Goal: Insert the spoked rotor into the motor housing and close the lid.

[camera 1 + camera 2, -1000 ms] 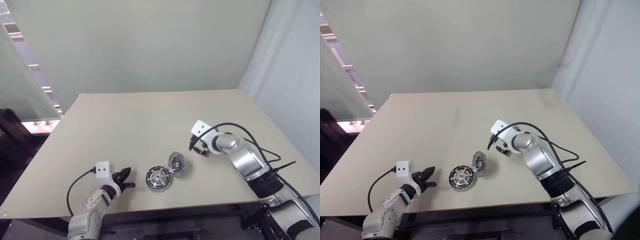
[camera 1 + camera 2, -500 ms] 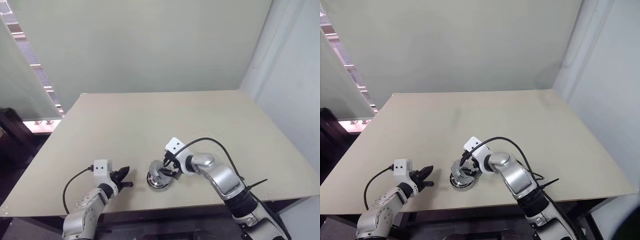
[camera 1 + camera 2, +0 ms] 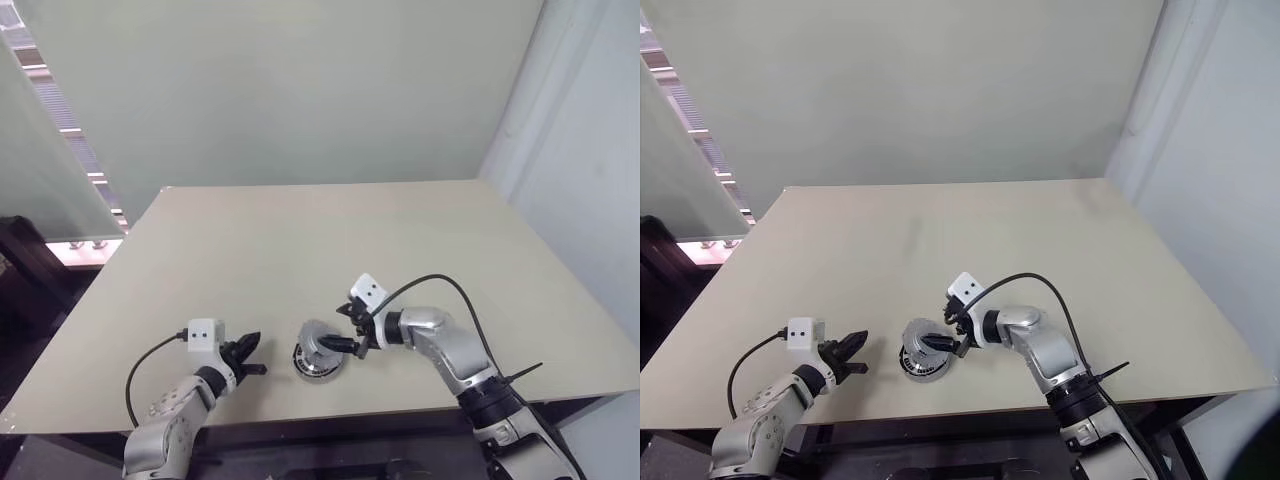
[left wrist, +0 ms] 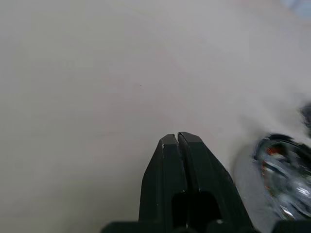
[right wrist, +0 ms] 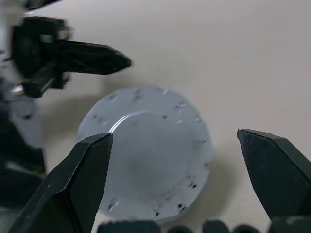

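Near the front edge of the table (image 3: pixel 250 250), the motor housing (image 3: pixel 318 362) sits with a pale grey lid (image 5: pixel 146 153) covering its top. Right gripper (image 3: pixel 342 345) hovers over it, fingers spread wide. Left gripper (image 3: pixel 258 368) waits just left, fingers pressed together, empty.

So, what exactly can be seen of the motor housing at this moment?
The motor housing is a small round metal part lying flat on the table near its front edge. A silvery grey disc with small holes near its rim covers its top. The open right gripper straddles it; the shut left gripper stands apart beside it.
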